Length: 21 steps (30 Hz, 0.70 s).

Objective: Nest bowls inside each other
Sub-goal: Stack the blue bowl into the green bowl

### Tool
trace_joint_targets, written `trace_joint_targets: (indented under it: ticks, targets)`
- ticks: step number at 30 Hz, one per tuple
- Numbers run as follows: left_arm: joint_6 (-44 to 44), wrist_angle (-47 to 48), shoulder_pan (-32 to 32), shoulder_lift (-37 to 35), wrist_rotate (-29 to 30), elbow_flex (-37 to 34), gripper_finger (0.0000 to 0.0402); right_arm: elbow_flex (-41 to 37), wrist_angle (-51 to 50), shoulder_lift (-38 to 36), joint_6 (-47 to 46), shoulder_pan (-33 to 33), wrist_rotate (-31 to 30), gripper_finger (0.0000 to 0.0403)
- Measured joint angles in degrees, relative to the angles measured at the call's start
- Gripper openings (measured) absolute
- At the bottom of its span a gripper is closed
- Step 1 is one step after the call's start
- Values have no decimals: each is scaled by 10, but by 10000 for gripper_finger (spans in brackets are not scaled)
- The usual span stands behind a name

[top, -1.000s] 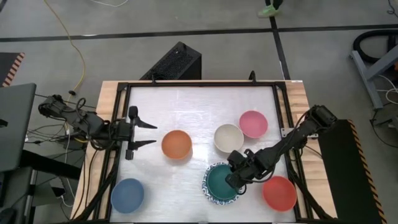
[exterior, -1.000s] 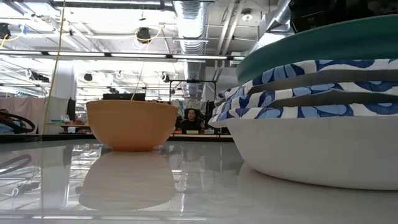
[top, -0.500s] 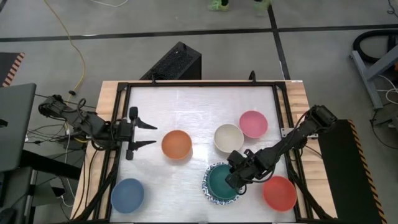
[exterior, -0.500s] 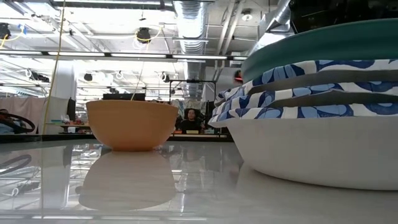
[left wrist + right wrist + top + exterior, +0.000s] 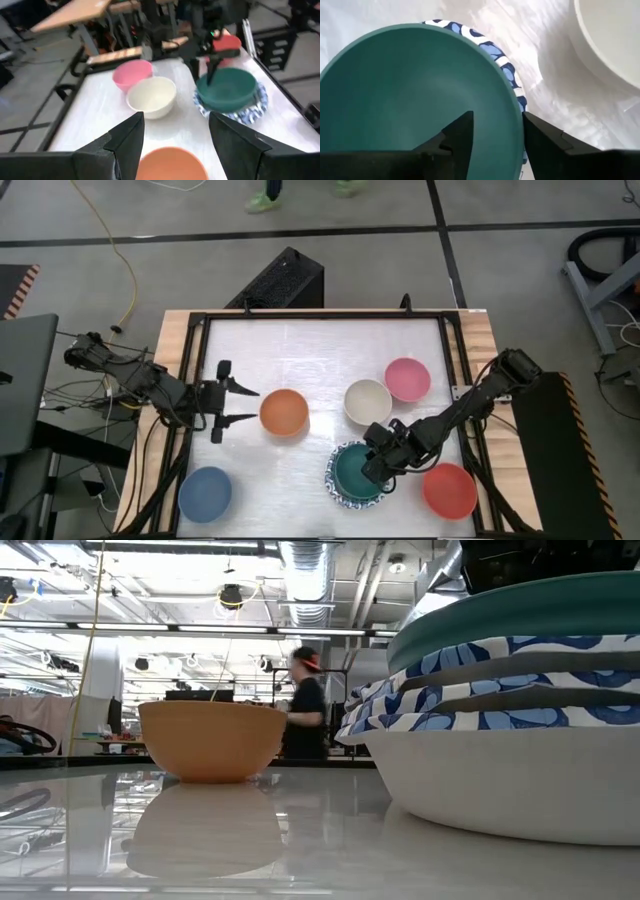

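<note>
While your right gripper straddles the green bowl's rim with fingers spread, not clamping it, that bowl sits nested atop the blue-patterned bowls. Beside the stack lie the cream bowl and red bowl; your left gripper hovers released next to the orange bowl.

Grey floor with dark tape lines; ceiling ducts; person behind table.
</note>
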<state>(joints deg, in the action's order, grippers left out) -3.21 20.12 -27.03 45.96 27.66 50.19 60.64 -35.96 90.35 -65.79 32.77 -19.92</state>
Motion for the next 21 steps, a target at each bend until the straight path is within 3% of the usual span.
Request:
trace_joint_targets:
  ticks: [10, 21]
  targets:
    - [57, 63, -8, 6, -175, 0, 213, 0, 31, 0, 19, -2, 3, 182]
    - [149, 137, -82, 40, -195, 0, 213, 0, 37, 0, 31, -2, 58, 203]
